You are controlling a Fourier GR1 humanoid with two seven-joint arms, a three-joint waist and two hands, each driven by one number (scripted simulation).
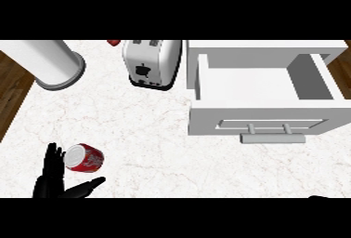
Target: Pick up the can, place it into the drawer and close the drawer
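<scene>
At the lower left we find our left hand (pixel 52 174), black, with its fingers held straight up along the left side of the can (pixel 83 157) and its thumb stretched out to the right below it; the fingers are not curled round the can, and we cannot tell whether they touch it. The can is red with white markings and a pale silver end, and it stands upright on the white marbled counter (pixel 137 130), the end turned upward. Above, at the upper left, we see a tall white cylinder (pixel 49 60) standing on a grey round base. Further right, a white and chrome toaster (pixel 152 62) sits at the back of the counter, a small red object (pixel 113 42) just behind its left corner. To the right stands the white drawer (pixel 264 88), pulled open, with a grey bar handle (pixel 272 138) on its front; its inside shows only bare white floor. Of our right hand only a dark sliver (pixel 322 197) shows at the lower right edge, so we cannot tell its state.
</scene>
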